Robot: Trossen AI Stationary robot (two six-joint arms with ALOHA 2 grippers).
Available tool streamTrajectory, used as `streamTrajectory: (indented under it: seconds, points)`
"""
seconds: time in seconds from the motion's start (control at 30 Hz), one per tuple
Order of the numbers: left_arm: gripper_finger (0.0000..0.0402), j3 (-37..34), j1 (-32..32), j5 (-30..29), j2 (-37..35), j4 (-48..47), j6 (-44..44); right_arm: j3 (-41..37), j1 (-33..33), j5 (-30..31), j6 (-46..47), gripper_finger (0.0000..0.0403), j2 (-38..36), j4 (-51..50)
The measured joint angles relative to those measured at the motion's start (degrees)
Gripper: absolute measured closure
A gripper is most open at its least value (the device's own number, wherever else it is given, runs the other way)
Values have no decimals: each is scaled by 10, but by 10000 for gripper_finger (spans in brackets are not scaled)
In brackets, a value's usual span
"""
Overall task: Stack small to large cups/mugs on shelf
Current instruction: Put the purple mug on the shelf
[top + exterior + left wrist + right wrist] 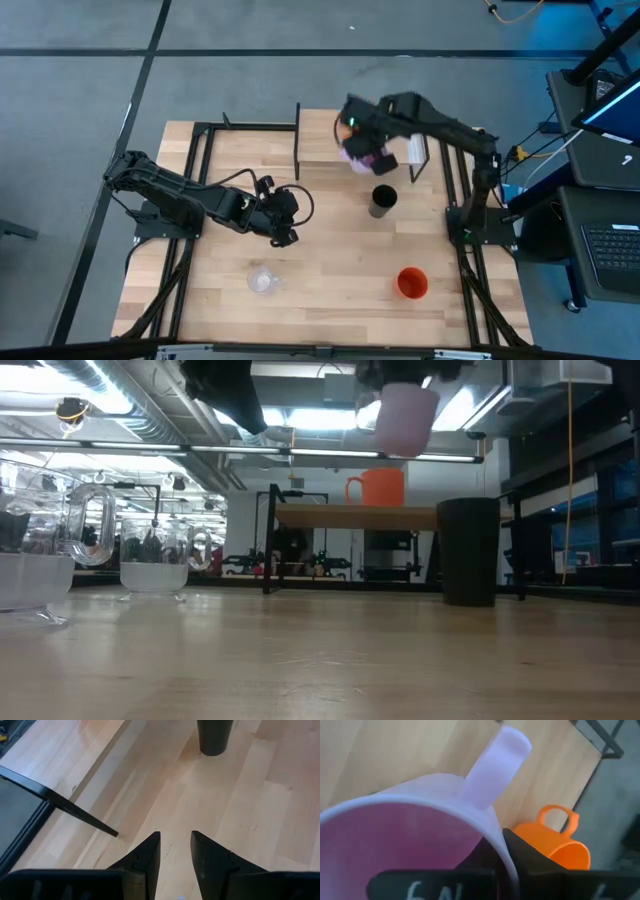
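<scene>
Light came from overhead: in the low view, long ceiling strip lamps [300, 420] burned out to white and left the near tabletop [320, 660] dim, brownish and soft, with a pale sheen. The lilac mug [405, 418] hung backlit against that glare, and the clear mugs [155, 555] at nine o'clock looked fairly sharp. From above, the tabletop was evenly lit, with a blue cast at two o'clock and a short shadow beside the black cup [383, 202]. Close to the right wrist camera, the mug's rim was out of focus.
</scene>
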Motion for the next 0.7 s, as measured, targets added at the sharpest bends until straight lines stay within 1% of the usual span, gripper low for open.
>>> streamTrajectory:
  seconds: [0.13, 0.23, 0.33, 0.43, 0.7]
  points:
    - [300, 0, 0, 0, 0, 2, -11, 0, -58, -62, -20, 391, -1, 3]
    - [300, 0, 0, 0, 0, 2, -13, -1, -87, -78, -25, 391, 5, 7]
    - [300, 0, 0, 0, 0, 2, -13, -1, -102, -85, -52, 391, 9, 18]
    - [300, 0, 0, 0, 0, 2, -8, -1, -109, -106, -77, 391, 19, 39]
    - [300, 0, 0, -4, 0, 2, 3, -1, -109, -104, -122, 391, 66, 48]
